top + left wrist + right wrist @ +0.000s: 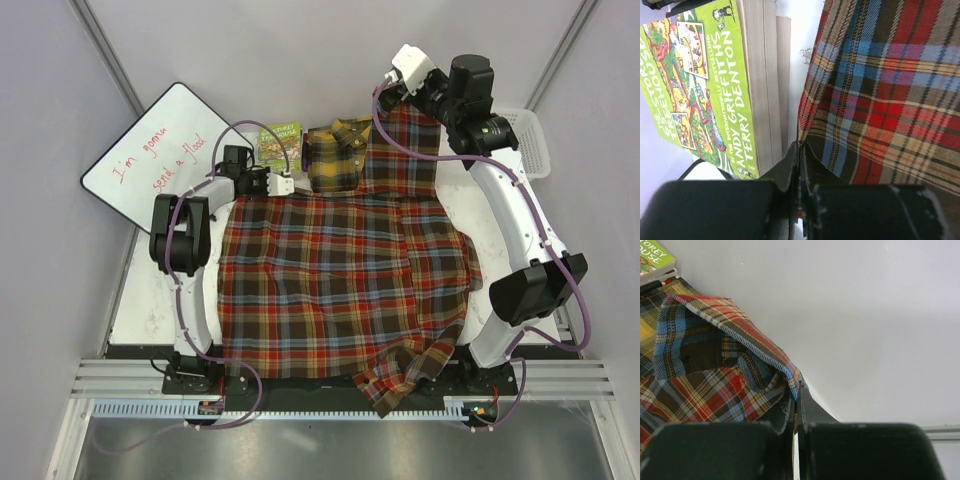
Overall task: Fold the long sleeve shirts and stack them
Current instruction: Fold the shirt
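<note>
The top camera looks straight down from high up at the whole table (135,300), while both wrist cameras sit very close to the red-brown shirt (340,280), and all three views share the green book (278,143), seen at top middle, left side and top left corner.

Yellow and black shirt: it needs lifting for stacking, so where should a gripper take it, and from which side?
Pinch the yellow and black shirt at its far edge, probably coming from above the back. The green book sits close by its left side and the red-brown shirt borders its right and near edges, so only the far edge looks free.
</note>
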